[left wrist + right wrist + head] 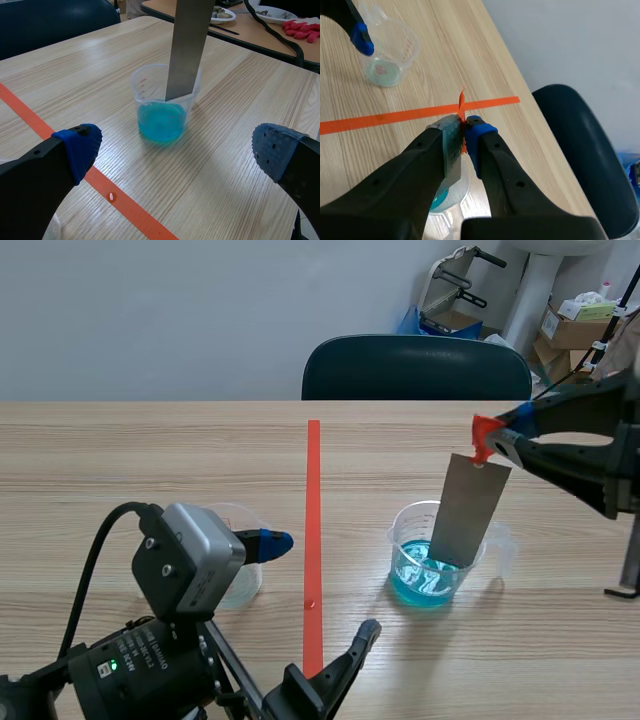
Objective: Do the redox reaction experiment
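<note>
A clear beaker of blue liquid (428, 565) (164, 110) stands right of the red tape line. A grey metal strip (470, 508) (187, 47) hangs tilted into it, its lower end down at the liquid. My right gripper (497, 443) (464, 131) is shut on the strip's top (451, 150), where an orange-red tab sticks up, with the blue beaker (451, 195) under it. My left gripper (315, 590) (175, 150) is open and low, holding nothing, the blue beaker ahead of it. A second clear beaker (238, 565) (387, 55) sits by its left finger.
The red tape line (313, 540) runs down the table's middle. A dark chair (415, 368) stands at the far edge. Boxes (575, 325) are stacked at the back right. Another table (260, 30) with a plate lies beyond.
</note>
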You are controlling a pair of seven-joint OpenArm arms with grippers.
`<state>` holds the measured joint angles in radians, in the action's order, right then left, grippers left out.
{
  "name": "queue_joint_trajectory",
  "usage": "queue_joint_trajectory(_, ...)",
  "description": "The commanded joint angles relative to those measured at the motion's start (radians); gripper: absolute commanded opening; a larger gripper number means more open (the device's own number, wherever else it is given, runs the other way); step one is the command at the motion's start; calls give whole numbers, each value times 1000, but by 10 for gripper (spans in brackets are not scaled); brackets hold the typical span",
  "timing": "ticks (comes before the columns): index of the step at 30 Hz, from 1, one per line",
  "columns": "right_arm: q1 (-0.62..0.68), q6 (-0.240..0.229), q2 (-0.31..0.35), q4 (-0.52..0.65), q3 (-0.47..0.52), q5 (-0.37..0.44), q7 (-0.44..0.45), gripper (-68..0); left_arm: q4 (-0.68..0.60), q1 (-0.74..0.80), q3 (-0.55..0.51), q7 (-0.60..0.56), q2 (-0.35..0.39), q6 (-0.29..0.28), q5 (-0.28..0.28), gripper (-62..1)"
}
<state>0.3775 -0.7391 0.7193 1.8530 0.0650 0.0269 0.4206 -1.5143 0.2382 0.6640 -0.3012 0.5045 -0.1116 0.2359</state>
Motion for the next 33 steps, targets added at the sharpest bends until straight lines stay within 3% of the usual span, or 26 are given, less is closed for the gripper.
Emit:
queue_joint_trajectory(1,-18,-2,-15,-6,-5,-10,34,-667,-13,-3,-3,-16,-5,-3,6,14)
queue_joint_trajectory(10,-108,41,-85,-148,-93,-169,149,-667,-13,-3,-3,-16,-5,-3,6,14)
queue_joint_trajectory(17,-179,43,-136,-259,-151,-291,195,-667,-13,-3,-3,-16,-5,-3,6,14)
queue_joint_trajectory(33,-190,43,-144,-280,-157,-312,215,-667,-13,-3,-3,-17,-5,-3,6,14)
